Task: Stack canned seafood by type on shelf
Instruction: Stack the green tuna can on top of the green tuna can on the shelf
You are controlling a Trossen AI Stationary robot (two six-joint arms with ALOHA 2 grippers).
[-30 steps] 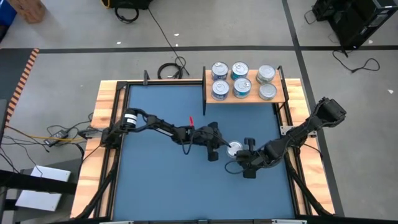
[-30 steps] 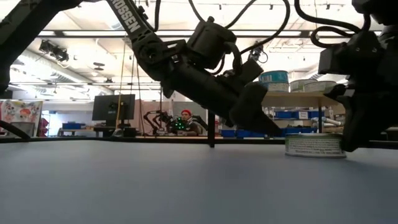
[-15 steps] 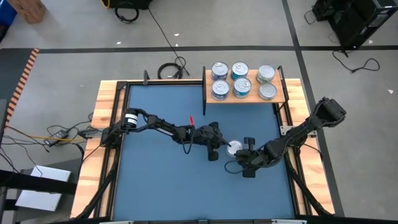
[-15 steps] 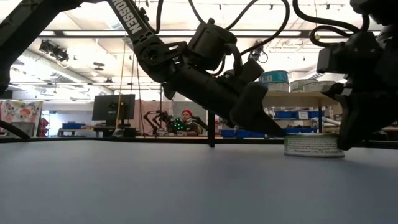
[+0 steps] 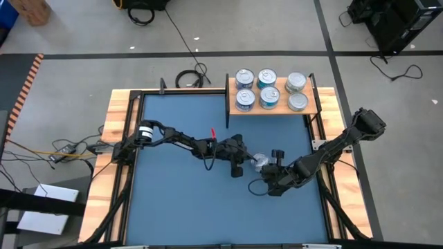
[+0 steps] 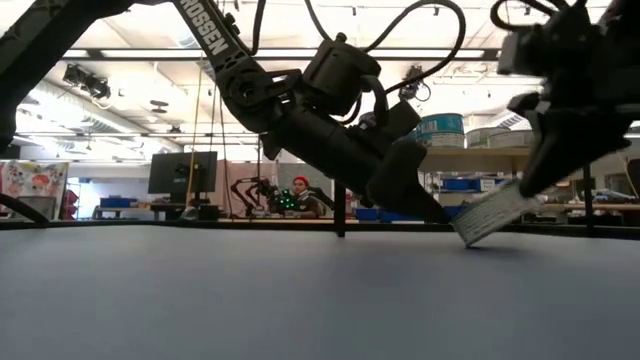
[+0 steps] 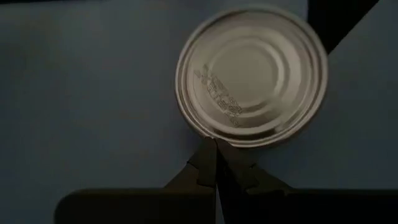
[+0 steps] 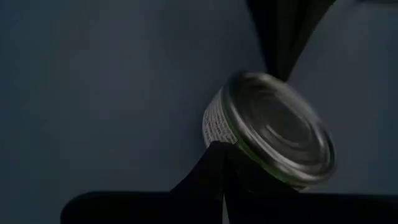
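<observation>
A single tin (image 5: pixel 259 162) with a grey-white printed label sits tilted on the blue mat (image 5: pixel 180 194) between my two grippers. Its top faces the left arm. My left gripper (image 5: pixel 243 164) is shut, its tip at the tin's low side. My right gripper (image 5: pixel 270 166) is shut too, at the tin's raised side. The shelf (image 5: pixel 273 111), a light wooden board with black posts, stands at the mat's far right and bears several tins (image 5: pixel 267 77). My left gripper touches the tin's top rim (image 7: pixel 215 140) with the tips of its shut fingers (image 7: pixel 205 163), slanting down from the table's left. The tin's low edge (image 6: pixel 463 236) stays on the mat right by that tip. My right gripper has its shut fingertips (image 8: pixel 214 163) against the tin's side wall near the bottom edge (image 8: pixel 214 134), coming slanting down from the table's right. That side of the tin (image 6: pixel 535 197) is raised off the mat, so the tin leans toward the left arm.
Wooden strips (image 5: pixel 121 131) frame the blue mat, with open mat toward the near and left sides. Cables (image 5: pixel 187 77) lie on the floor beyond the far edge. In the low view a person (image 6: pixel 299 195) sits far back in the room.
My right gripper has risen and tipped, and the tin has gone from flat on the mat to tilted. Its right side has lifted, while the edge by my left gripper has stayed on the mat. My left gripper has kept still.
</observation>
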